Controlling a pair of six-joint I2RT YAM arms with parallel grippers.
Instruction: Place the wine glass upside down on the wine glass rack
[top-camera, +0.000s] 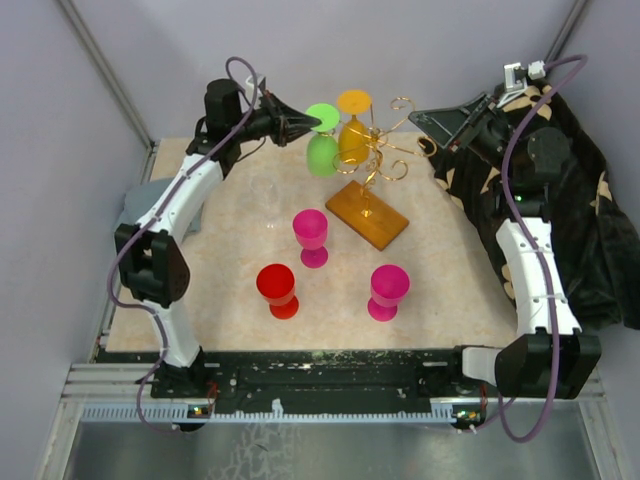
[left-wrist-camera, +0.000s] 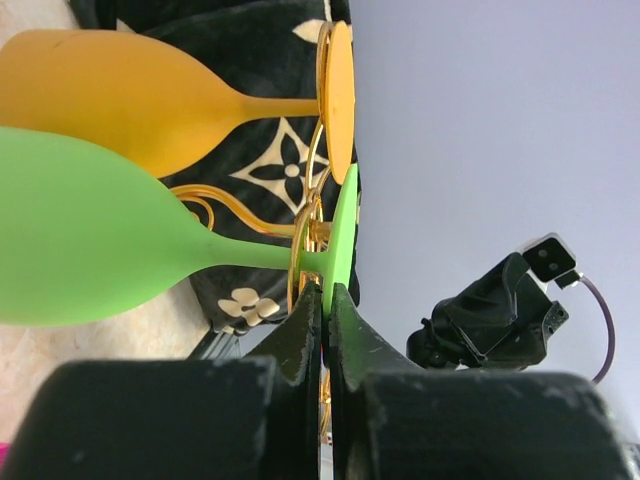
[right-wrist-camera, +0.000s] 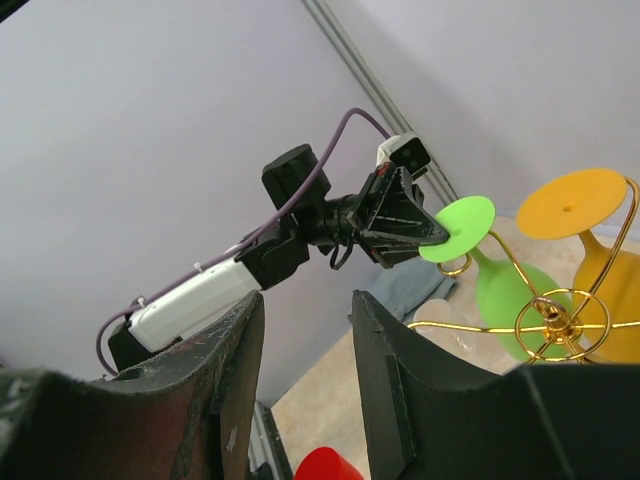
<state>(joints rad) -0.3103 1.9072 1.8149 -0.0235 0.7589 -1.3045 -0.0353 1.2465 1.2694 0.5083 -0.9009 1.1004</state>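
Note:
A green wine glass hangs upside down, bowl low and foot up, at the left side of the gold wire wine glass rack. My left gripper is shut on the rim of its foot. In the left wrist view the black jaws of the left gripper pinch the green disc. The stem of the green glass runs through a gold loop of the rack. An orange glass hangs upside down beside it. My right gripper stands open and empty, raised at the back right.
Two pink glasses, a red glass and a clear glass stand on the table. The rack's amber base sits mid-table. A black patterned cloth covers the right side.

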